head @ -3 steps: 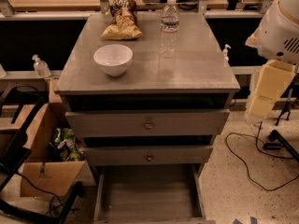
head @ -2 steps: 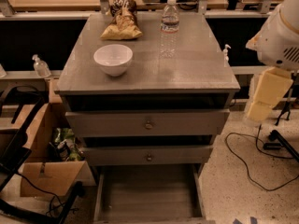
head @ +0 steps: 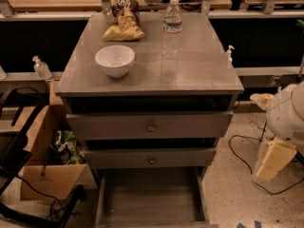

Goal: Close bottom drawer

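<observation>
Progress is nil, I judge: the bottom drawer (head: 149, 198) stands pulled far out, down and to the left of my claw (head: 271, 161), well apart from it. My claw hangs off the desk's (head: 204, 70) right side; open or closed, I cannot tell. Reaching the drawer's front and pushing it home both remain.
</observation>
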`<action>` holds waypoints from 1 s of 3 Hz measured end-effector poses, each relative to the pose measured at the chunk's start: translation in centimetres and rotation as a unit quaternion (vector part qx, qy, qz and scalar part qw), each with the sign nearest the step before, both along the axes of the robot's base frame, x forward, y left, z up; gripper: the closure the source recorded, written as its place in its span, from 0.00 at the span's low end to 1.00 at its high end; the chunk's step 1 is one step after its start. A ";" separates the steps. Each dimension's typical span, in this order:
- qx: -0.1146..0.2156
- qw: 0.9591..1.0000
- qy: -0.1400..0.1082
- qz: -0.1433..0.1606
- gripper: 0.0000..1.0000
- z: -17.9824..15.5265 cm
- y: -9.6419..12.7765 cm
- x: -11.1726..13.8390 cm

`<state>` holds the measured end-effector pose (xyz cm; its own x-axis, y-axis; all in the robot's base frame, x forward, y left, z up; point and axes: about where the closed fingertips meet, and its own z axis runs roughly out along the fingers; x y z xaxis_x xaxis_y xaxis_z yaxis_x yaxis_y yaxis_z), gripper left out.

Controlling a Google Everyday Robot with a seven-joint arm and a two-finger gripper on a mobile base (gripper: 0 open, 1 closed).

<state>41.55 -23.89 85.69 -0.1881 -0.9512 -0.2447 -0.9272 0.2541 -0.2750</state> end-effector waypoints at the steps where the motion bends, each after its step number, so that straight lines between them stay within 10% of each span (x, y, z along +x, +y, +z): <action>1: 0.024 0.999 -0.023 0.003 0.00 -5.3 -0.6 3.0; 3: 0.028 0.998 -0.061 -0.004 0.00 -5.0 -0.6 5.1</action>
